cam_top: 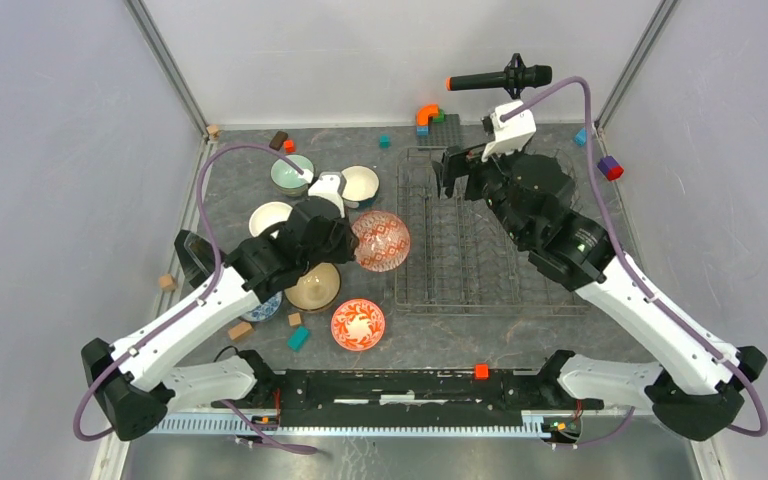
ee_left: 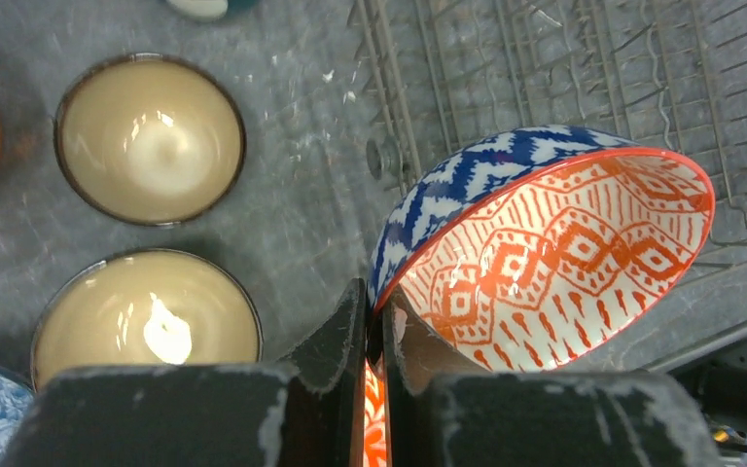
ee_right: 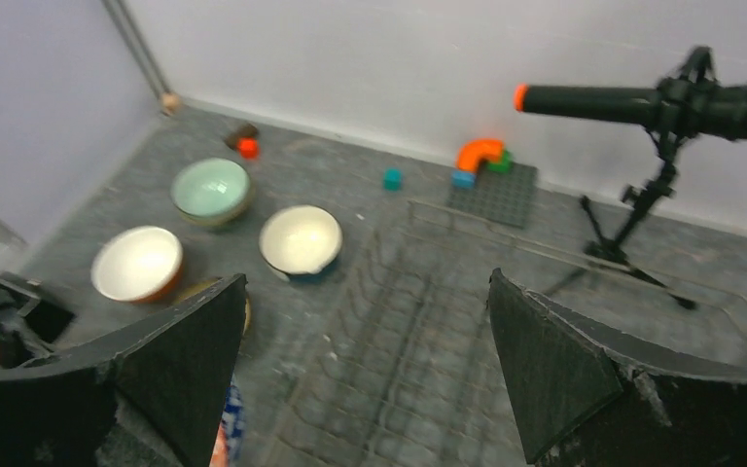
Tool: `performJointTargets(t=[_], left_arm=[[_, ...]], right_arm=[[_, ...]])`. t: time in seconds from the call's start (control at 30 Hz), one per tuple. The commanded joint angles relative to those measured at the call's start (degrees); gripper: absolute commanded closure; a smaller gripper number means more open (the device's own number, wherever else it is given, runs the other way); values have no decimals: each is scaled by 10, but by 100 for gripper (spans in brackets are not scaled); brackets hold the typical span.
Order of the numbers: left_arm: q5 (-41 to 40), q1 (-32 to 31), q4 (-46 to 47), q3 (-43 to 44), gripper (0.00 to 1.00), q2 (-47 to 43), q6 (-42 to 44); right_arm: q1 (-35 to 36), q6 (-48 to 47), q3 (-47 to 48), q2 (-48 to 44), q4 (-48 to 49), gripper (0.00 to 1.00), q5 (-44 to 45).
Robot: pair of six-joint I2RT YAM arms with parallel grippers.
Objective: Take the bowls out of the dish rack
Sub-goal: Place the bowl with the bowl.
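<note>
Grey tabletop (cam_top: pixel 430 340) is seen under the patterned bowl (ee_left: pixel 545 253), pinched at its rim by the left gripper (ee_left: pixel 374 336) beside the left edge of the dish rack (cam_top: pixel 490 270); glazed ceramic, it is judged stiff, slick, breakable; the right gripper (ee_right: pixel 365 321) is spread wide

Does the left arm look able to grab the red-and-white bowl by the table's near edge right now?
Probably not yet: the left pincer is shut on the blue zigzag bowl at its rim. The red-and-white bowl itself lies uncovered, nothing over it.
</note>
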Motion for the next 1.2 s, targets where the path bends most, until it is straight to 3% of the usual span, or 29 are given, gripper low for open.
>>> performJointTargets(t=[0.0,0.13,0.3,0.53,0.7,0.8,0.87,1.17], left_arm=[[67,11,-77,65,98,26,-129],[82,12,-121,87,98,52,-183],[53,12,-147,91,98,37,-223],[35,17,-198,91,98,28,-247],[39,26,-249,109,98,45,-238],[50,31,-260,112,98,50,-231],[58,34,-263,115,98,55,-226],[96,42,-274,136,98,73,-211]], right_arm=[[17,-33,-25,-31,-27,2,136],[17,-3,-98,-80,19,2,33],[23,32,-77,-41,-69,2,-24],[111,28,-86,-2,-89,3,10],[148,35,-89,17,-79,17,-17],[152,41,-92,33,-77,40,-37],[153,48,-93,44,-78,49,-52],[153,75,-91,82,-83,52,-100]])
